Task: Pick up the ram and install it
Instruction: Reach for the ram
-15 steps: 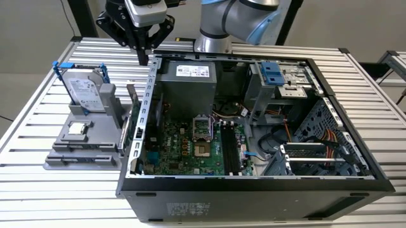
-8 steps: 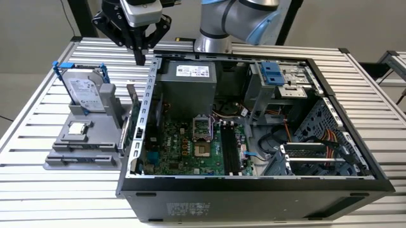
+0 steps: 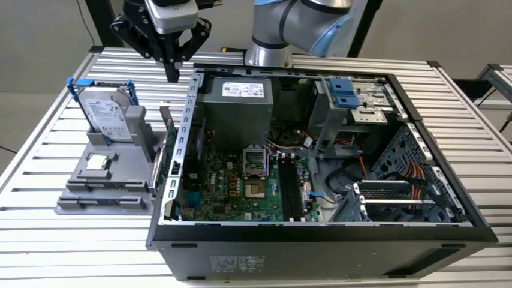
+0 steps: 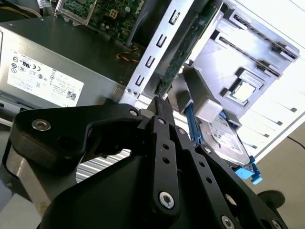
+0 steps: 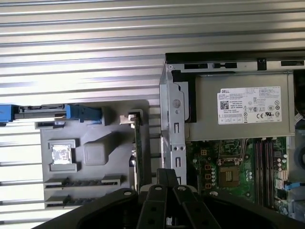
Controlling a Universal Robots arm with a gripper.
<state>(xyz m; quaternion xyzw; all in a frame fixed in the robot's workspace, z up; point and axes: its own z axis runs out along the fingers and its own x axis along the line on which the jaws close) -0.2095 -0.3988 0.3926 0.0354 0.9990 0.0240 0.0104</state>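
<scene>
Evidently the pickup is not yet made: the fingers (image 3: pixel 172 73) are held closed and empty above the edge of the case, so parting and alignment would be needed.

A robotics lab or test workshop is indicated: an open desktop computer case (image 3: pixel 320 240) is laid on a slatted aluminium table (image 3: pixel 64 252), a grey parts fixture (image 3: pixel 104 186) carrying a hard drive (image 3: pixel 108 120) is set just beside the case, and a robot arm (image 3: pixel 276 30) is mounted behind the case
</scene>
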